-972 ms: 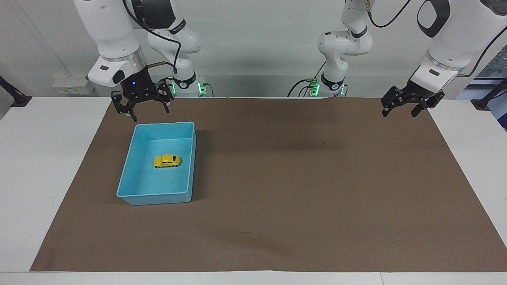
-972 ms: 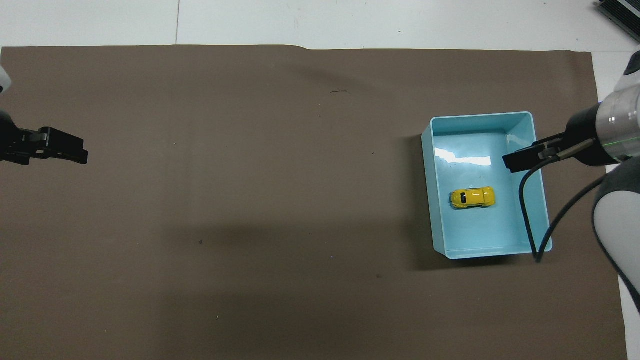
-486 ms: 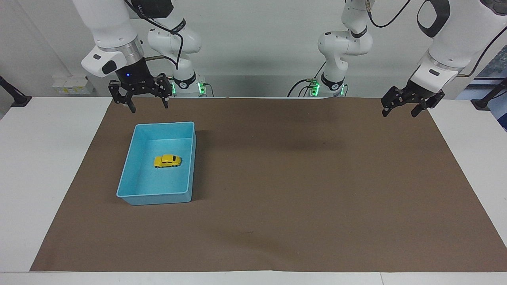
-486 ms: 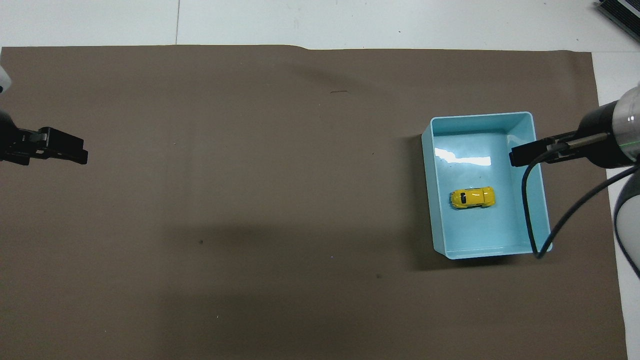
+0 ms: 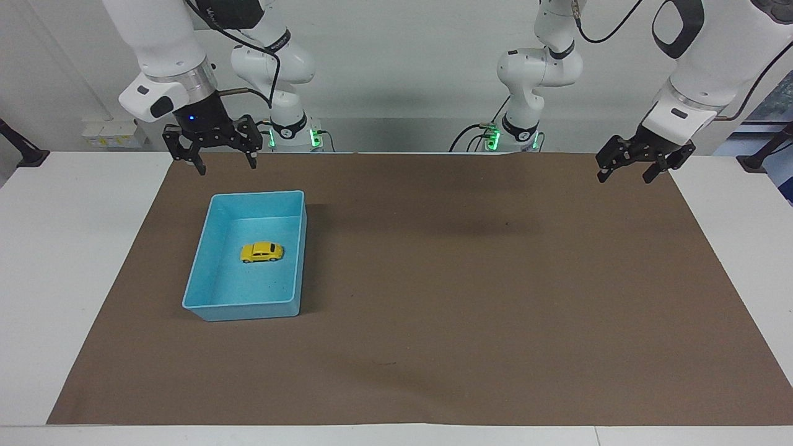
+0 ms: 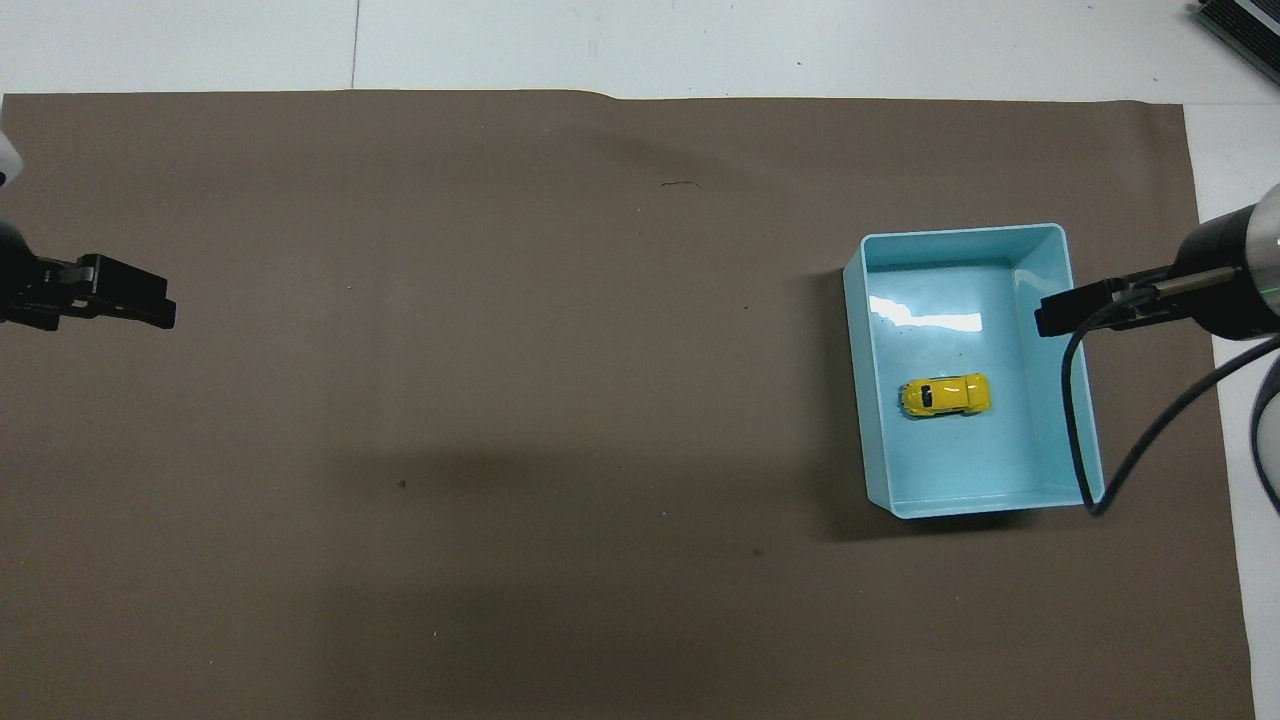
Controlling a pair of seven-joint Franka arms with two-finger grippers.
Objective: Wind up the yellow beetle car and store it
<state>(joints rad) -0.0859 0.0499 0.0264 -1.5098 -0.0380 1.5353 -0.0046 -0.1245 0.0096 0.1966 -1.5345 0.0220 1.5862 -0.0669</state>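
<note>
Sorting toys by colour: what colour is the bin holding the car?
Light blue bin, clearest in the overhead view, around the car.

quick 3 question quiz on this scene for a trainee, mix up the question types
1. True or false: the yellow beetle car lies inside the blue bin.
2. Which gripper is up in the air near the bin?
A. left gripper
B. right gripper
C. neither
3. Fill in: both grippers are ____ and hold nothing.

Key
1. True: the car sits on the bin's floor, about mid-bin.
2. B: it hangs by the bin's end nearer to the robots; the left gripper waits at the left arm's end of the brown mat.
3. open
</note>
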